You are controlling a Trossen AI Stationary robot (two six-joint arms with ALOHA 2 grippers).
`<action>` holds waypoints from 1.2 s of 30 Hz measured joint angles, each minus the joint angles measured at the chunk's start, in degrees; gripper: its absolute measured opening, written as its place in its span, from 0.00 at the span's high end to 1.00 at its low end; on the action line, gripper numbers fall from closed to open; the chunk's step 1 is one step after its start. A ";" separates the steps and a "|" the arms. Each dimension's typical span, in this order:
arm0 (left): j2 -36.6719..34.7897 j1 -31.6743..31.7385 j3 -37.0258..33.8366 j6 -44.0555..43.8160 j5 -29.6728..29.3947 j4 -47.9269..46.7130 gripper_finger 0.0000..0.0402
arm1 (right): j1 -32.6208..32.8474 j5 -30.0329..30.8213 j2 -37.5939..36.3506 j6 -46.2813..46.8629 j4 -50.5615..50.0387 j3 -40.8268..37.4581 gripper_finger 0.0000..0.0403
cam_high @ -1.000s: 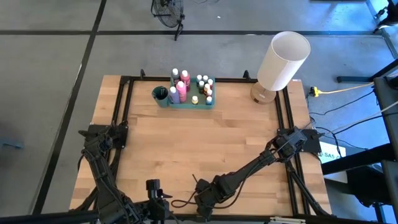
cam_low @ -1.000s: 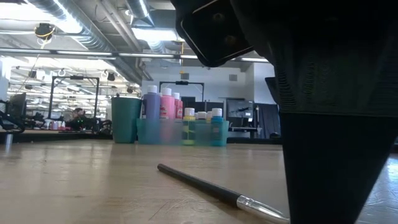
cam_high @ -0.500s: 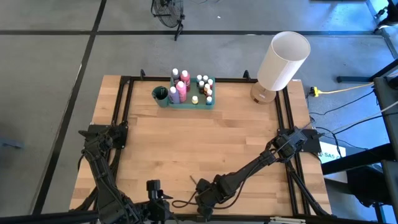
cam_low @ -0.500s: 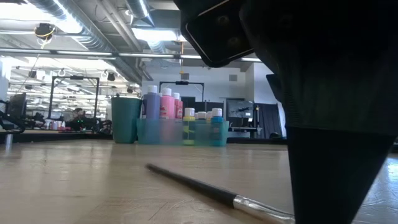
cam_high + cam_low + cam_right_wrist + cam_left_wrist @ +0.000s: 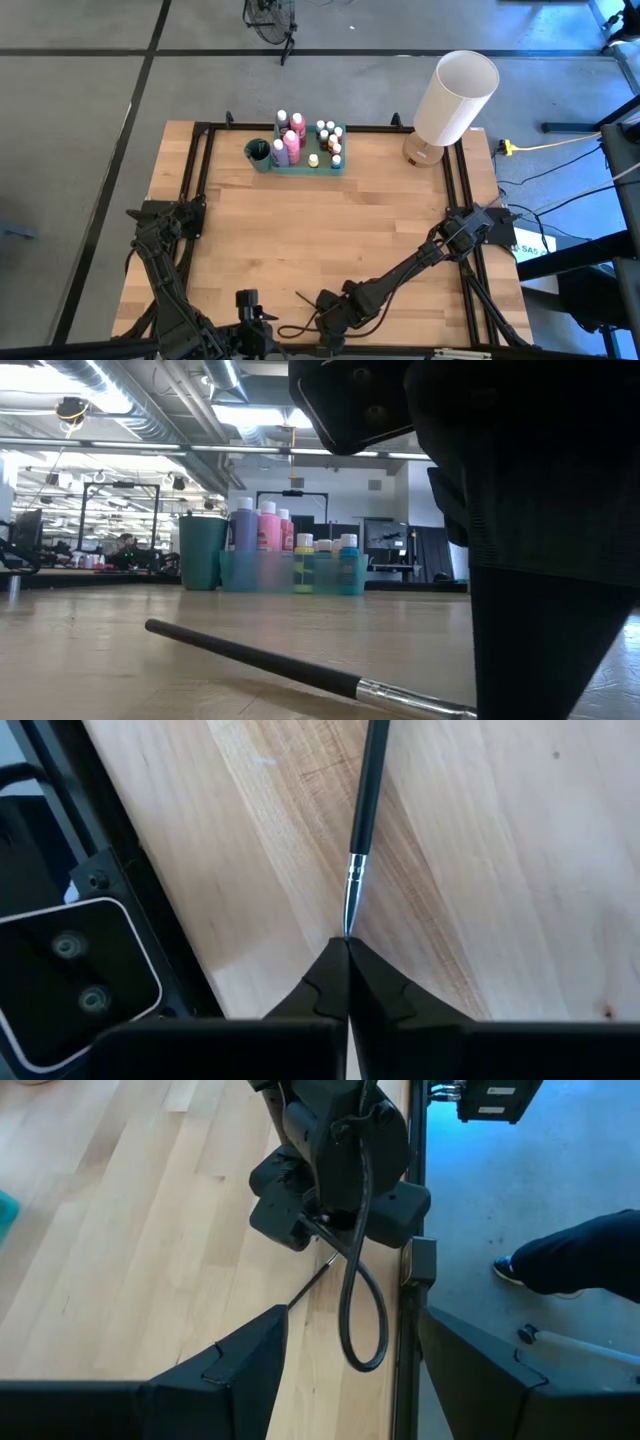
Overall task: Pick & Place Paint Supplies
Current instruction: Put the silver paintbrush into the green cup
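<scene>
high view: paintbrush (image 5: 305,301) lies on the worktop (image 5: 300,230), far from the green tray (image 5: 310,165); right hand (image 5: 322,315) at its tip.
low view: brush looks light, stiff, rolls easily.
left wrist view: left hand (image 5: 345,1370) waits, spread wide.
right wrist view: fingers (image 5: 330,985) pinched together on the bristle end; mid-handle would be safer.

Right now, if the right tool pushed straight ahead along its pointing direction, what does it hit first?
The table top: the right tool is shut on the paintbrush's bristle tip, and the handle runs off sideways over the bare wooden table. Apart from the brush tip, nothing else shows in that line; depth is uncertain.
</scene>
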 joint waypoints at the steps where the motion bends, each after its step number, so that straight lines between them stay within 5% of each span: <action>1: 0.00 0.00 0.00 0.00 0.00 -0.01 0.44 | 0.02 0.48 -0.08 -0.28 0.00 0.00 1.00; 17: 0.00 0.00 0.00 1.13 0.76 -0.37 0.44 | 3.36 9.50 -3.90 2.89 -7.08 -0.42 1.00; 29: 0.96 -0.72 0.00 7.35 -8.69 -0.48 0.44 | 3.66 11.67 -6.12 3.12 -6.19 -0.28 1.00; 36: 2.80 -2.70 -0.02 7.04 -14.15 -2.54 0.44 | 5.36 19.67 -13.26 3.26 -8.47 -0.15 1.00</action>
